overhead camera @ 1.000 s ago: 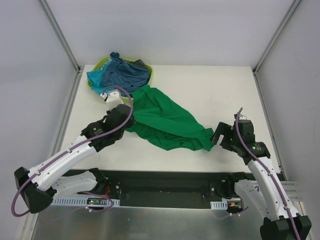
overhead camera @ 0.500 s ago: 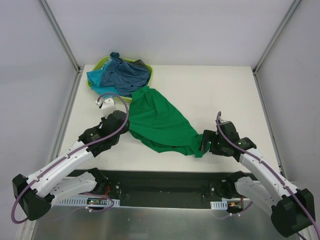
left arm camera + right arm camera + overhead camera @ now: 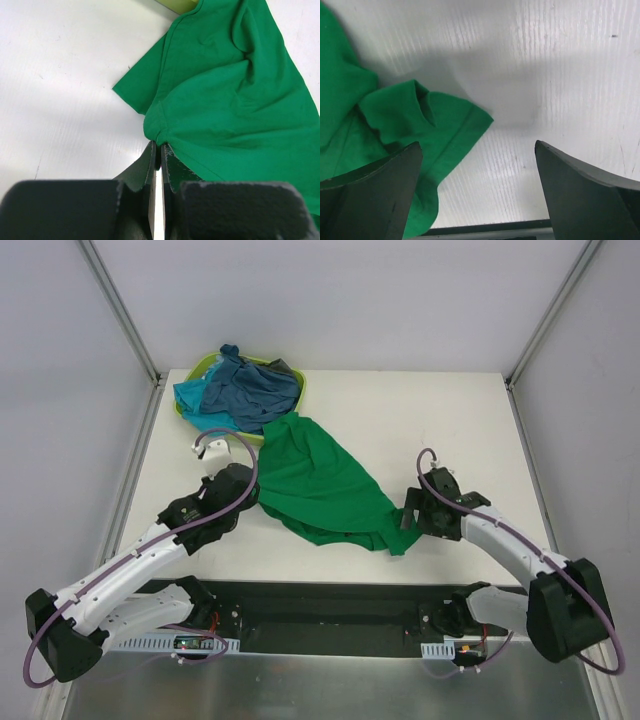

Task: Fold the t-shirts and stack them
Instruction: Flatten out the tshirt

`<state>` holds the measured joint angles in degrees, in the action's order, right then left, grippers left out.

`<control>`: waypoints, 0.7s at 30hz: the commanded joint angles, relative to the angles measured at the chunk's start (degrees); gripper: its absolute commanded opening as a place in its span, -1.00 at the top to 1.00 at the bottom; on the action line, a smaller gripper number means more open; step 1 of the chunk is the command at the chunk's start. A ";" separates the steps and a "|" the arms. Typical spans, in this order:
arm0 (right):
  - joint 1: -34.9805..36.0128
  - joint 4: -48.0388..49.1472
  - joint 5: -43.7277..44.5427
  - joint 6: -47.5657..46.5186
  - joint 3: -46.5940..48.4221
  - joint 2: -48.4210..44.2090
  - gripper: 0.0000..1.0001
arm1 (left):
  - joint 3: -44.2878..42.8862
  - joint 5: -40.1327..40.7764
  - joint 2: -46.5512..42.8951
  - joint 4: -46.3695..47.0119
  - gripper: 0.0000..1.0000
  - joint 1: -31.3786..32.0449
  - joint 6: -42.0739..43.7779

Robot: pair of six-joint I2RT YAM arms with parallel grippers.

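Left gripper (image 3: 159,150): pressed together, pinching the edge of the green t-shirt (image 3: 235,100).
Right gripper (image 3: 476,150): spread wide, holding nothing; a corner of the green t-shirt lies by one finger.
Green t-shirt: lying on the worktop (image 3: 440,420), between the two grippers.
Other t-shirts (image 3: 245,390): piled in the basket (image 3: 203,364), well past the left gripper.

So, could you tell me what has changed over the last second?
The right gripper moved left. That gripper's jaws still stand open. The left gripper stays pinched on the shirt's edge; the other t-shirts in the basket are unchanged.
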<state>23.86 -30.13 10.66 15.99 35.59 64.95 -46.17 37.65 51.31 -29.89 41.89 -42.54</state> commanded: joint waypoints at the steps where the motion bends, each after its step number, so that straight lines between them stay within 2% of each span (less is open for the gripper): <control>1: -0.04 2.71 2.62 0.45 4.13 5.79 -0.88 | 0.47 0.76 -0.77 -0.17 1.00 -0.49 -0.08; 3: -0.13 3.49 1.83 0.36 4.57 8.34 -0.79 | 0.38 0.85 -0.77 -0.26 1.00 -0.41 0.27; 7: -0.04 5.17 -0.63 0.80 4.66 12.91 -0.44 | 0.56 0.85 -0.86 -0.26 1.00 -0.49 0.27; 10: -0.04 6.92 -2.56 1.06 4.22 15.55 -0.28 | 0.47 0.94 -0.86 -0.26 1.00 -0.49 0.53; 15: 0.22 7.19 -3.54 1.76 4.22 17.23 0.29 | 0.38 0.93 -0.86 -0.26 1.00 -0.49 0.80; 21: 0.23 6.66 -3.10 2.12 3.34 15.92 0.74 | 0.21 1.46 -0.86 -0.17 1.00 -0.49 0.80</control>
<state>23.79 -24.23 8.95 16.71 40.29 80.05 -45.95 37.65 51.29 -29.89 41.89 -42.48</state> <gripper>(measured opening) 0.192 0.010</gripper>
